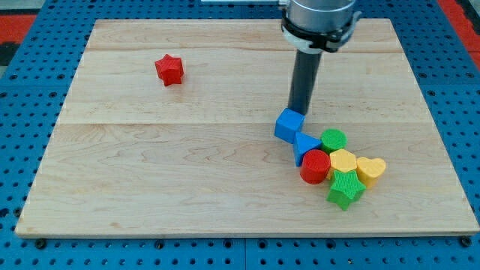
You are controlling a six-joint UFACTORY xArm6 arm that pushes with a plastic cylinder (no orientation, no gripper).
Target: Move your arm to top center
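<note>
My tip (300,111) is the lower end of a dark rod coming down from the view's top, right of centre. It stands just above the blue cube (289,124), touching or nearly touching its upper edge. Below the cube lies a tight cluster: a blue triangular block (304,145), a green cylinder (334,139), a red cylinder (315,166), a yellow hexagonal block (343,161), a yellow heart (370,169) and a green star (345,187). A red star (169,70) sits alone at the upper left.
The wooden board (150,172) lies on a blue perforated base (22,135). The arm's grey body (319,15) hangs over the board's top edge.
</note>
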